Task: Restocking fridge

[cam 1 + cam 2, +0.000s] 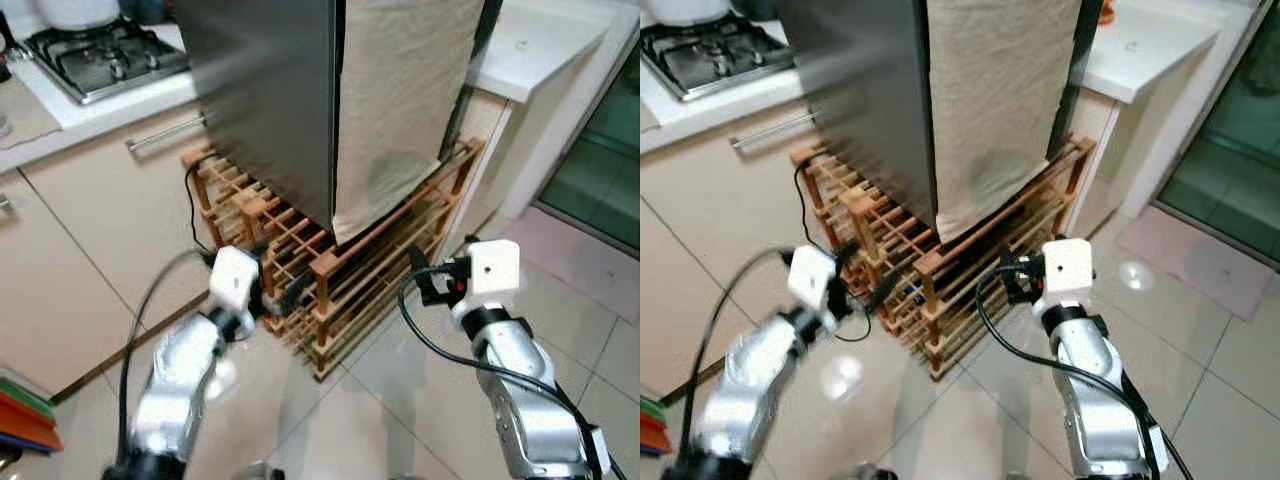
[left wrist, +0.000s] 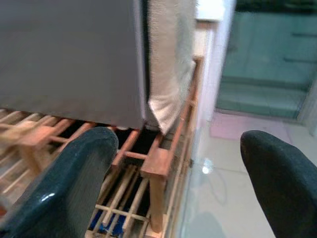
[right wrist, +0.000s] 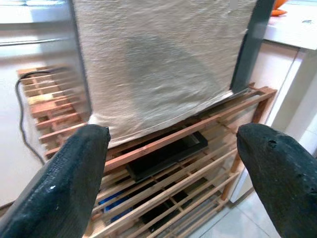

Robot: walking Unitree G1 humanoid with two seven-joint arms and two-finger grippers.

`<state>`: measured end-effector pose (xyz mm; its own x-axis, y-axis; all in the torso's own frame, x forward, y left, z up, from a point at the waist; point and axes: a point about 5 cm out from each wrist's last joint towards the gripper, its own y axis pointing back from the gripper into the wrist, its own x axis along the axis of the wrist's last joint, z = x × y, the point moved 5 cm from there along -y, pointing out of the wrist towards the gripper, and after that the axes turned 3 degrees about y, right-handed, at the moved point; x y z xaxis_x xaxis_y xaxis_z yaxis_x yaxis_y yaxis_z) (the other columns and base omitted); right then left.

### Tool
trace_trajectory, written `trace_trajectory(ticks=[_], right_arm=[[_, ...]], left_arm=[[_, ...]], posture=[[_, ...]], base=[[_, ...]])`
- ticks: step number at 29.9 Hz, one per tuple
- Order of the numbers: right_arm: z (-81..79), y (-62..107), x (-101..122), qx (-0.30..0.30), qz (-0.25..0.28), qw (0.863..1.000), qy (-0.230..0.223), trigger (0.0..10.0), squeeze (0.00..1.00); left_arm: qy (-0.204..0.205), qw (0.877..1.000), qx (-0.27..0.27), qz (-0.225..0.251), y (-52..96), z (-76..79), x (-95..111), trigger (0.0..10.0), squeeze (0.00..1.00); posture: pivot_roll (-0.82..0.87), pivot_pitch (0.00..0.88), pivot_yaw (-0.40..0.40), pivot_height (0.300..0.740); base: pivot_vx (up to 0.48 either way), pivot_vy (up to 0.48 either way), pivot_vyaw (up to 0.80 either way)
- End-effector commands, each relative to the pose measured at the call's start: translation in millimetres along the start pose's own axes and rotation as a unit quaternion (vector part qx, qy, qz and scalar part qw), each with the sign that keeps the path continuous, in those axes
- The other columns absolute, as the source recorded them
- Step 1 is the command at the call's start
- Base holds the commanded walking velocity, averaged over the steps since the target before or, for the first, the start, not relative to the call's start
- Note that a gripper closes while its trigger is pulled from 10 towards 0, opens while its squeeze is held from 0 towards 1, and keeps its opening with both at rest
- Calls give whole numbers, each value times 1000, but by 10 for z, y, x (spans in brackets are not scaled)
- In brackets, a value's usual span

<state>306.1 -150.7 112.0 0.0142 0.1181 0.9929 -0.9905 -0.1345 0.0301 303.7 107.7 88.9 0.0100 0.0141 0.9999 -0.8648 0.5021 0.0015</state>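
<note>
The grey fridge (image 1: pixel 265 100) stands shut on a low wooden rack (image 1: pixel 350 285), with a beige cloth (image 1: pixel 400 110) hanging down its front. My left gripper (image 1: pixel 280 288) is raised close to the rack's near corner, open and empty; the left wrist view shows its fingers (image 2: pixel 64 188) spread wide below the fridge's bottom edge. Further right, my right gripper (image 1: pixel 428 282) hovers in front of the rack and faces the cloth (image 3: pixel 158 64), open with nothing between its fingers (image 3: pixel 64 183).
A gas hob (image 1: pixel 100 55) sits on the counter left of the fridge, above cream cabinets (image 1: pixel 90 230). A black cable (image 1: pixel 190 200) runs by the rack. A white counter (image 1: pixel 530 50) and glass door (image 1: pixel 600 170) lie to the right, with tiled floor (image 1: pixel 400 400) below.
</note>
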Motion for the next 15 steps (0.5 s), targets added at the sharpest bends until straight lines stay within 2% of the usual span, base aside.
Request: trace_trajectory(ticks=[1, 3, 5, 15], right_arm=[[36, 22, -20, -5, 2, 1000, -2, 10000, 0], [20, 18, -23, -2, 4, 1000, 2, 10000, 0], [-2, 1, -28, 2, 8, 1000, 5, 10000, 0], [-28, -7, -79, 6, 8, 1000, 6, 10000, 0]], left_arm=[[-4, 999, 19, 32, -48, -23, 225, 10000, 0], [-6, 999, 29, 35, -78, -15, 253, 10000, 0], [5, 997, 68, 40, -172, -44, 298, 10000, 0], [-13, 999, 48, 18, -279, 36, 289, 10000, 0]], posture=[[-55, 0, 22, 730], [-55, 0, 20, 730], [-59, 0, 21, 730], [-73, 0, 26, 730]], base=[[0, 0, 0], [0, 0, 0], [0, 0, 0], [0, 0, 0]])
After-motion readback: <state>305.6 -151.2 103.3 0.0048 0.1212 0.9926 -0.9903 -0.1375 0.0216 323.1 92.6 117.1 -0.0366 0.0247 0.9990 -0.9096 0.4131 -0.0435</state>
